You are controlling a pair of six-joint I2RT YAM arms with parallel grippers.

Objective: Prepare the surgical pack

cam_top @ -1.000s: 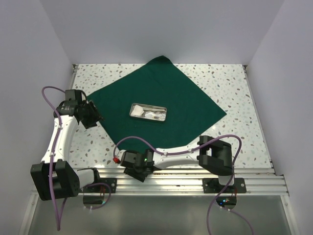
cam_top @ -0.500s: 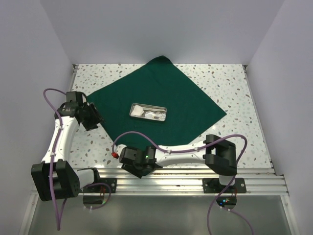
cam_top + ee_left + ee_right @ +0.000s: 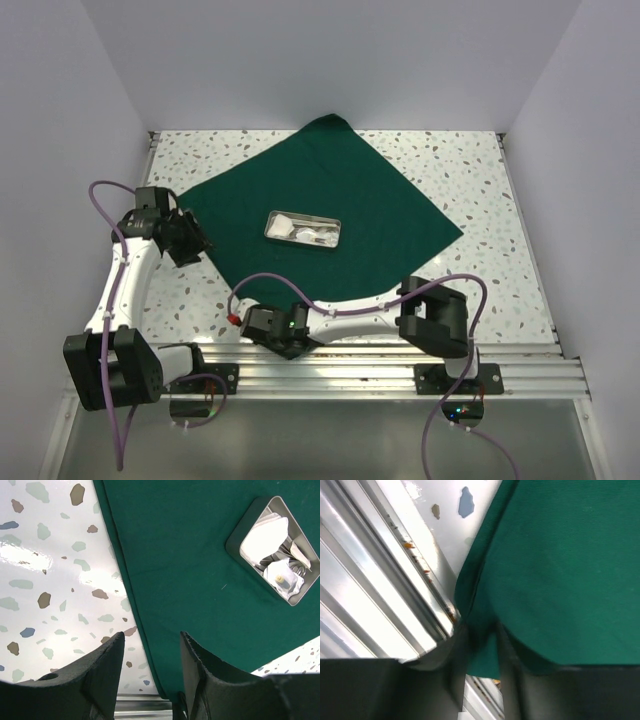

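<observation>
From above, we see the surgical pack (image 3: 330, 195) spread flat as a diamond on the speckled table (image 3: 480, 170). Its far corner touches the back edge, and its right corner stops well short of the right edge. Table top shows in the wedges beside each of its four edges. White walls (image 3: 60, 120) close the table in on the left, the back and the right. A metal tray (image 3: 304, 229) sits near the middle of the cloth. The left gripper (image 3: 187, 239) hangs at the cloth's left corner. The right gripper (image 3: 287, 333) is low over the near corner, just beside the aluminium rail (image 3: 380, 375) along the front.

In the left wrist view, the left gripper (image 3: 150, 672) has its fingers apart and nothing between them. They straddle the cloth's hem, which runs from the top of the picture down between them. The surgical pack (image 3: 190, 580) lies to the right of that line and the table (image 3: 50, 580) to the left. The tray (image 3: 235, 542) is at upper right, with white pads inside.

In the right wrist view, the right gripper (image 3: 481, 652) is blurred. We see the near corner of the surgical pack (image 3: 560, 555), with its tip between the two dark fingers. Just to the left the rail (image 3: 380, 580) runs close along the hem, with only a strip of table (image 3: 445, 530) between them.
</observation>
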